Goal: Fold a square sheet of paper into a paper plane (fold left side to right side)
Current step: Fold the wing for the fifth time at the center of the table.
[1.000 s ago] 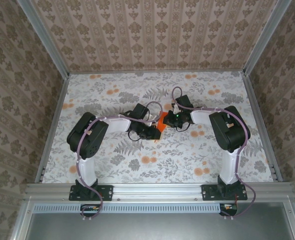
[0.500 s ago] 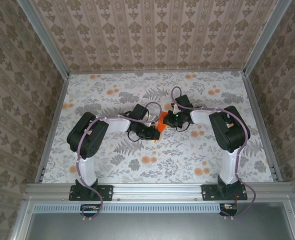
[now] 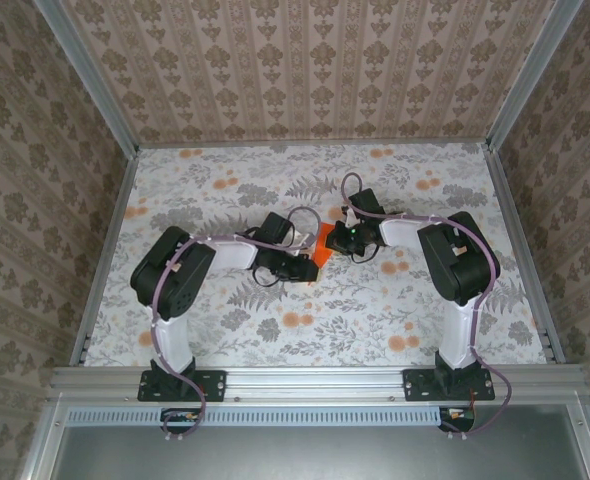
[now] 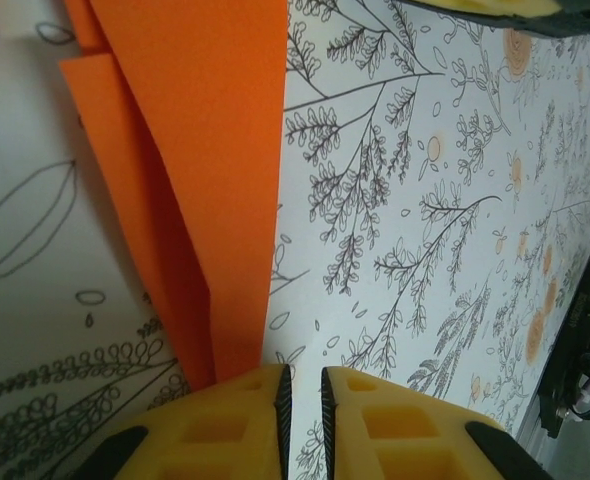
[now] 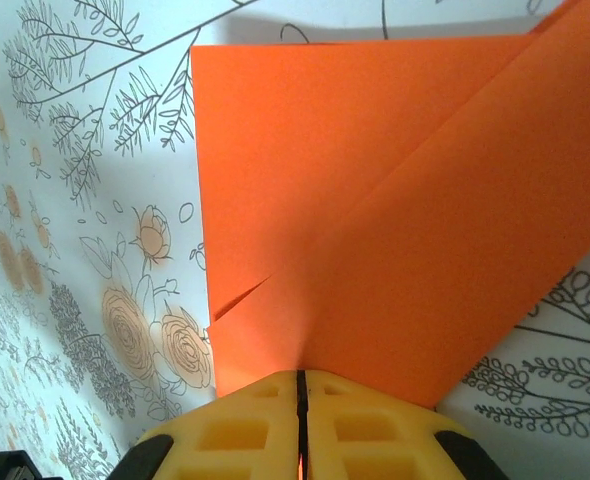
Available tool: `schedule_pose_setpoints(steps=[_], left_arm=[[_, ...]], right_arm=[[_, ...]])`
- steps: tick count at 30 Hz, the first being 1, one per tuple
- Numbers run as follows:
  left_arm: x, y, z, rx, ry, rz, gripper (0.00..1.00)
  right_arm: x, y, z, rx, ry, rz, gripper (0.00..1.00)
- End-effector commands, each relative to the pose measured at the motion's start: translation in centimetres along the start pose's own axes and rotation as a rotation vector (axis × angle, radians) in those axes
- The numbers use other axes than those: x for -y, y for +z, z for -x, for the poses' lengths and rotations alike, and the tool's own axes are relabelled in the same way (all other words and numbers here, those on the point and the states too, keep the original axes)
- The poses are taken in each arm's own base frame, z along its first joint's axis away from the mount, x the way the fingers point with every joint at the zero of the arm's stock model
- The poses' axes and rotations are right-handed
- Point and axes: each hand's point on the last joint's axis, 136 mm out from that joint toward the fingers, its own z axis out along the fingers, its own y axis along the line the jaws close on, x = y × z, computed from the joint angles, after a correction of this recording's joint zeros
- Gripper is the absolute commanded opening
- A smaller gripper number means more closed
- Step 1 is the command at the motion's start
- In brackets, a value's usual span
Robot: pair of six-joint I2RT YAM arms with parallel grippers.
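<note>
Because my right gripper is pinched shut on the near edge of the orange sheet of paper, which lies part-folded on the flowered tablecloth at mid-table between my two wrists, any sideways tug could, I judge, drag the overlapping layers out of line. My left gripper stands only a sliver apart with nothing in the gap, one pad over the sheet's narrow end, so pressing there askew might set a crooked crease. I count one sheet and two grippers.
</note>
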Motion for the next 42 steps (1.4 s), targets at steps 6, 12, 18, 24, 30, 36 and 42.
schedule_pose_setpoints(steps=[6, 12, 18, 24, 30, 36, 42], left_arm=[[-1.9, -0.7, -5.1, -0.1, -0.117, 0.063, 0.18], [0.6, -2.3, -2.5, -0.034, -0.056, 0.015, 0.17], [3.1, -2.7, 0.3, -0.016, 0.018, -0.033, 0.18], [2.5, -1.0, 2.1, -0.032, 0.031, -0.037, 0.18], [1.0, 0.5, 2.1, -0.064, 0.01, -0.014, 0.18], [-0.6, 0.5, 0.3, -0.098, -0.021, 0.042, 0.18], [-1.2, 0.2, -2.1, -0.116, -0.049, 0.043, 0.18]], right_arm=[[4.3, 1.0, -2.1, -0.067, 0.046, -0.161, 0.09], [4.3, 1.0, -2.2, -0.068, 0.047, -0.16, 0.09], [4.3, 0.9, -2.2, -0.069, 0.047, -0.161, 0.09], [4.2, 1.0, -2.3, -0.071, 0.045, -0.157, 0.09], [4.2, 0.9, -2.3, -0.073, 0.047, -0.159, 0.09], [4.3, 0.9, -2.3, -0.074, 0.047, -0.163, 0.09], [4.0, 0.8, -2.1, -0.072, 0.033, -0.159, 0.1]])
